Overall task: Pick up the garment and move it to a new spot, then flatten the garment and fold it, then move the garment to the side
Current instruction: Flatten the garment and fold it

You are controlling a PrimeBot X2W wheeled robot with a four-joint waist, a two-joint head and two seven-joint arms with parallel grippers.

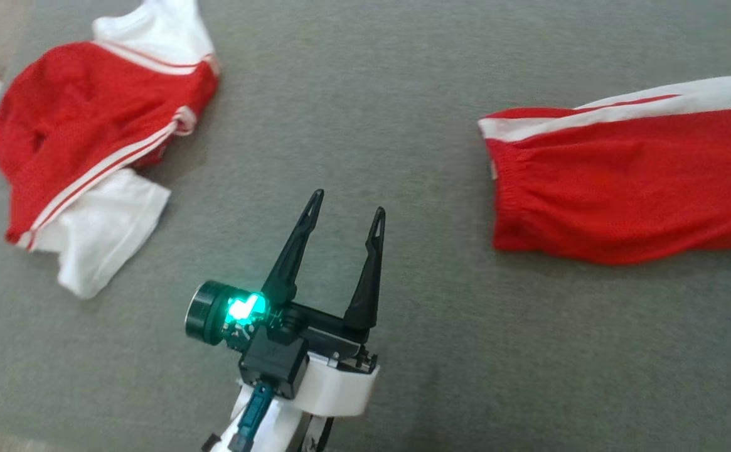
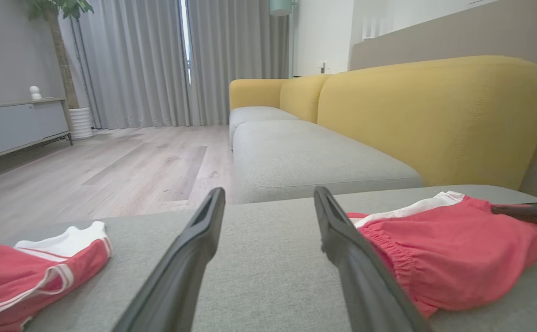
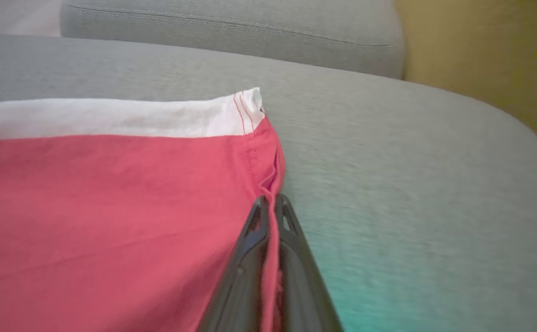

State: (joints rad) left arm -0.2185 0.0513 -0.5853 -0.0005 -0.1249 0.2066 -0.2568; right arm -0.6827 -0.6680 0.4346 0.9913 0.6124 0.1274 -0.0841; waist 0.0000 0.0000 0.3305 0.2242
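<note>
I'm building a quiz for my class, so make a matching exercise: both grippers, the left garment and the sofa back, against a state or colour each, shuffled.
1 left gripper
2 right gripper
3 left garment
4 sofa back

A yellow
B shut on right garment
C crumpled
D open, over cushion

Pairs: 1-D, 2-B, 3-C, 4-A

sofa [image 2: 434, 120]: yellow back, grey seat | floor [image 2: 111, 170]: pale wood | curtains [image 2: 130, 60]: grey
</note>
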